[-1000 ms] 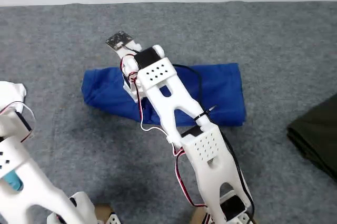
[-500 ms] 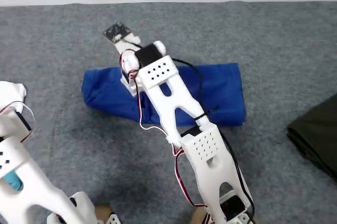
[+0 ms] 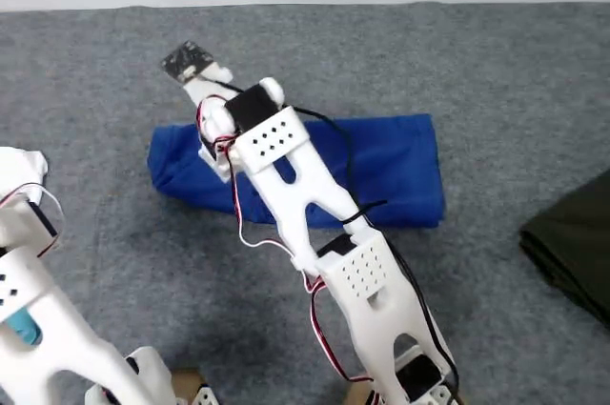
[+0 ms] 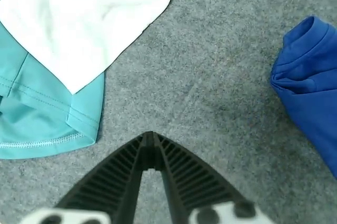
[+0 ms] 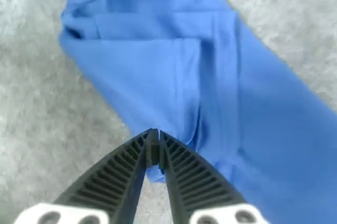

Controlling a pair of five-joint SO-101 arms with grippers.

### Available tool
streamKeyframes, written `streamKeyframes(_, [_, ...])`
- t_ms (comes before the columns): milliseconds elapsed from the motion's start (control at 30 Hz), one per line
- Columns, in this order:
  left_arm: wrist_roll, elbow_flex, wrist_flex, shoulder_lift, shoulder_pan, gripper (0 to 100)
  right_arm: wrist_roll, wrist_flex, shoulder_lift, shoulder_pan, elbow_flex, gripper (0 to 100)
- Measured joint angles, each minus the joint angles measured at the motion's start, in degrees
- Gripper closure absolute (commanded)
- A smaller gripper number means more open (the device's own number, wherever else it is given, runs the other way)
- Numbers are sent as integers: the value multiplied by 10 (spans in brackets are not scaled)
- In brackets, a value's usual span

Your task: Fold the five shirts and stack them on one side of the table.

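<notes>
A blue shirt (image 3: 381, 172) lies folded into a long band across the middle of the grey table. My right arm (image 3: 286, 176) stretches over its left half. In the right wrist view my right gripper (image 5: 153, 135) is shut, its tips above an edge of the blue shirt (image 5: 210, 76) near a fold; I see no cloth pinched between them. My left gripper (image 4: 150, 138) is shut and empty over bare carpet. Beyond it a white shirt (image 4: 89, 13) lies on a teal shirt (image 4: 37, 113), with the blue shirt's end (image 4: 310, 71) off to one side.
A dark folded shirt (image 3: 577, 238) sits at the table's right edge. My left arm (image 3: 38, 329) stands at the lower left corner. Grey carpet (image 3: 496, 62) covers the table, with open room behind and in front of the blue shirt.
My right arm's wrist has swung left along the blue shirt toward its left end. The shirt itself has not shifted, and the left arm has kept still.
</notes>
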Motion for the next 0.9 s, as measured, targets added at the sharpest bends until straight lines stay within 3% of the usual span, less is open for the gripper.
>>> streamKeyframes(400, [0, 0, 0, 0, 0, 996, 0, -2, -3, 40, 164, 990])
streamKeyframes(600, [0, 0, 0, 0, 0, 996, 0, -10, -3, 79, 170, 990])
streamKeyframes(900, [0, 0, 0, 0, 0, 996, 0, -11, -14, 55, 166, 990])
